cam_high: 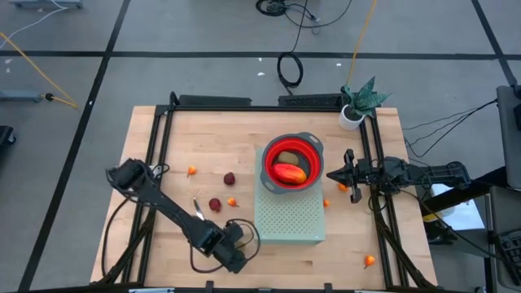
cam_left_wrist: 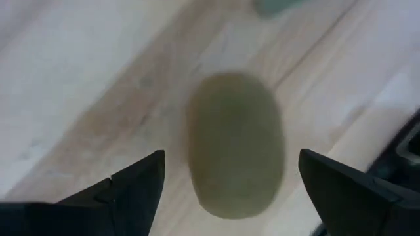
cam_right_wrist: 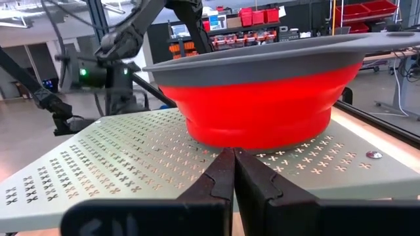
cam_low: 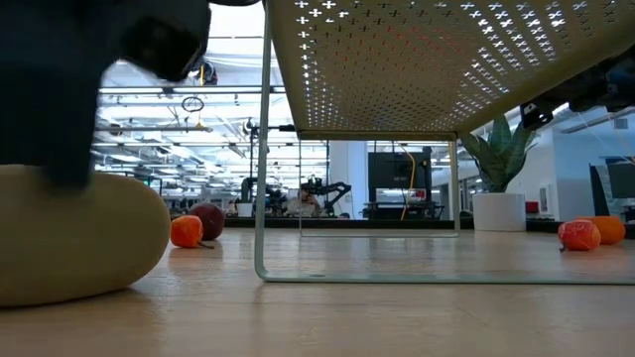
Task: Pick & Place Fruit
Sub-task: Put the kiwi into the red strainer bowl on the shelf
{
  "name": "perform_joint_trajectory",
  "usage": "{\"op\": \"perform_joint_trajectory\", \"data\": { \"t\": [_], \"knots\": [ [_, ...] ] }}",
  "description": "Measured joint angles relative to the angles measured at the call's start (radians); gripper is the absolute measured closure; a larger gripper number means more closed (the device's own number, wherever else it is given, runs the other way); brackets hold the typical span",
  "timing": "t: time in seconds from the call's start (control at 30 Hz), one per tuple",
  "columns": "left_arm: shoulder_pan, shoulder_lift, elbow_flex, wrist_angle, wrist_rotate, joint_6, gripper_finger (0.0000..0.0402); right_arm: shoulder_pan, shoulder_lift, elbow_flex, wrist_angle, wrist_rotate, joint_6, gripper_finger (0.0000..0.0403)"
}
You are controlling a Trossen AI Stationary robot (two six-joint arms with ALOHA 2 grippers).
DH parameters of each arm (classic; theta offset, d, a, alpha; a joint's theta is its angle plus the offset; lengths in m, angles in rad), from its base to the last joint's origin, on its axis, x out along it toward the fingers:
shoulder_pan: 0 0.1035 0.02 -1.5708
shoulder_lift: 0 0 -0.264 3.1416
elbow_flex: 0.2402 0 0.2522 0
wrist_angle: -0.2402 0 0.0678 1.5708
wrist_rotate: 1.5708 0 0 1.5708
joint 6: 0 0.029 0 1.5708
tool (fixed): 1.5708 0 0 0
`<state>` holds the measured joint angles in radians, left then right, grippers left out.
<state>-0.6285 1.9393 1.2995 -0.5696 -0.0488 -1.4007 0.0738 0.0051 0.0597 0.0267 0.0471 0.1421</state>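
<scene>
Table (cam_high: 203,130): one, pale wood, framed in dark rails.

Perforated stand (cam_high: 289,216): one, pale green, near the table's middle.

Red bowl (cam_high: 291,155): one, grey-rimmed, seated on the stand's far end. Two fruits are held in it: the elongated red-orange fruit (cam_high: 289,172) and one brown-green oval (cam_high: 289,157).

Left gripper (cam_left_wrist: 230,190): fingers spread wide, poised over the second brown-green oval (cam_left_wrist: 235,154) at the table's near edge beside the stand; nothing is grasped yet. Risk is judged here: the rounded oval could be nudged and rolled off the near edge if the fingers close off-centre, or struck against the stand on lifting.

Right gripper (cam_right_wrist: 233,174): fingers pressed together, empty, parked beside the bowl on the right.

Dark red balls: two, on bare wood left of the stand (cam_high: 229,178) (cam_high: 215,204).

Tiny orange balls: at least five counted, scattered loose, e.g. (cam_high: 191,171), (cam_high: 369,261); these may be overlooked or knocked.
</scene>
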Motion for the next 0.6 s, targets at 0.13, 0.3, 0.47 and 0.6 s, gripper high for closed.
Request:
{"op": "perform_joint_trajectory", "data": {
  "t": [0.13,0.3,0.47,0.6],
  "knots": [
    [0.000,0.046,0.002,0.015,0.045,0.009,0.0053,0.000,0.001,0.000,-0.001,0.001,-0.001,0.0403],
    [0.000,0.056,0.005,0.018,0.044,-0.012,0.0053,0.000,0.002,0.000,-0.001,0.001,-0.001,0.0403],
    [0.000,0.058,0.004,0.012,0.043,-0.016,0.0089,0.000,0.002,0.000,-0.001,0.002,-0.001,0.0403],
    [0.000,0.060,0.003,0.004,0.044,-0.016,0.0150,0.000,0.002,0.000,-0.001,0.002,-0.001,0.0403]
  ]
}}
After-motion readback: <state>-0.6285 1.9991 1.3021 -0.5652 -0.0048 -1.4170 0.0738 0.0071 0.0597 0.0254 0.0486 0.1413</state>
